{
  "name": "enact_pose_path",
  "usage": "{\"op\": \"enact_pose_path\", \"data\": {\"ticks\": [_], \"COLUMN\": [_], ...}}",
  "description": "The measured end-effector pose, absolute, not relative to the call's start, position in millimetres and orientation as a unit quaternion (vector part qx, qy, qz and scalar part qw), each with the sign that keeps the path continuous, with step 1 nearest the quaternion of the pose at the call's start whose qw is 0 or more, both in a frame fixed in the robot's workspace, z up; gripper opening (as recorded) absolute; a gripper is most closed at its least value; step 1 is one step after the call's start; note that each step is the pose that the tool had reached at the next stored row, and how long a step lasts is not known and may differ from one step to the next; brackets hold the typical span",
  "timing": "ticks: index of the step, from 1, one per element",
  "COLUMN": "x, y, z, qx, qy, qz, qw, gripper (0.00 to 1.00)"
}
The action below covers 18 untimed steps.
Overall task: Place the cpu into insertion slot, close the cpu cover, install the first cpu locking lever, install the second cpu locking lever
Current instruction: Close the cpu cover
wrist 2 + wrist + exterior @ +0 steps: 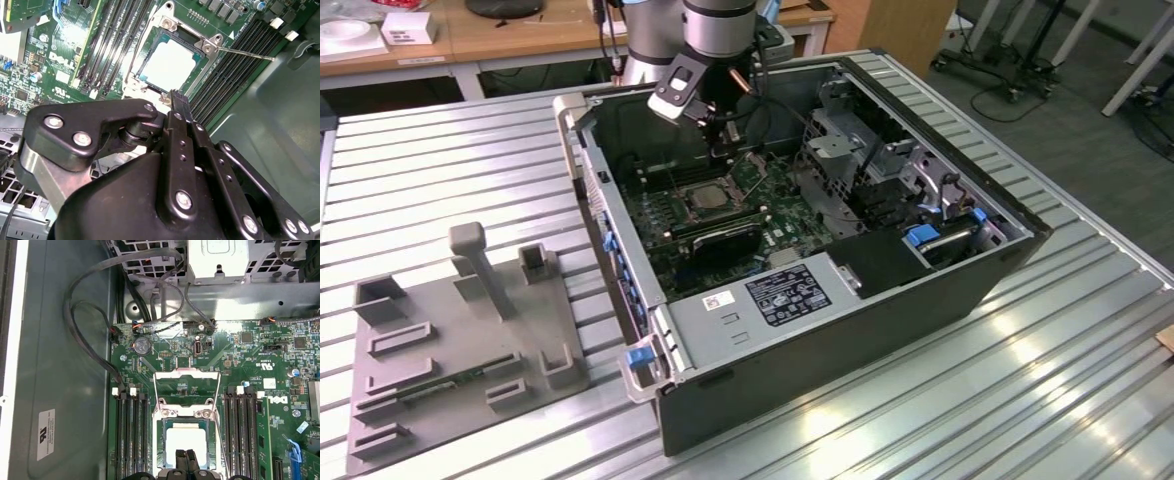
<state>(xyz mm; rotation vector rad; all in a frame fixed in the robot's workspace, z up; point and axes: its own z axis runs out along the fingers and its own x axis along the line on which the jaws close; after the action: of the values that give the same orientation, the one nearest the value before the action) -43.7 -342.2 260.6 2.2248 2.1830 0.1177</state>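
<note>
The claw [181, 100], its fingers pressed together and empty, hangs close over the cpu [167, 62]. The chip lies flat in the slot [163, 432] on the green board and appears seated. Just beyond, the cover [187, 373] is swung back on its hinge, leaving the chip exposed. A thin locking lever [247, 54] juts free alongside. The closed tips suit pressing rather than gripping. The open computer case [854, 330] rests on a ribbed metal surface [480, 150].
</note>
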Motion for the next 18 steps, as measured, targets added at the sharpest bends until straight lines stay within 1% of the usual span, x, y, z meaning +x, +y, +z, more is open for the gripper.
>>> {"op": "enact_pose_path", "data": {"ticks": [12, 18], "x": [-42.0, -42.0], "y": [-342.3, -342.2], "z": [260.8, 267.9], "qx": [0.713, 0.713], "qy": [0.700, 0.700], "qz": [0.038, 0.038], "qw": [0.011, 0.011], "gripper": [0.10, 0.10]}}
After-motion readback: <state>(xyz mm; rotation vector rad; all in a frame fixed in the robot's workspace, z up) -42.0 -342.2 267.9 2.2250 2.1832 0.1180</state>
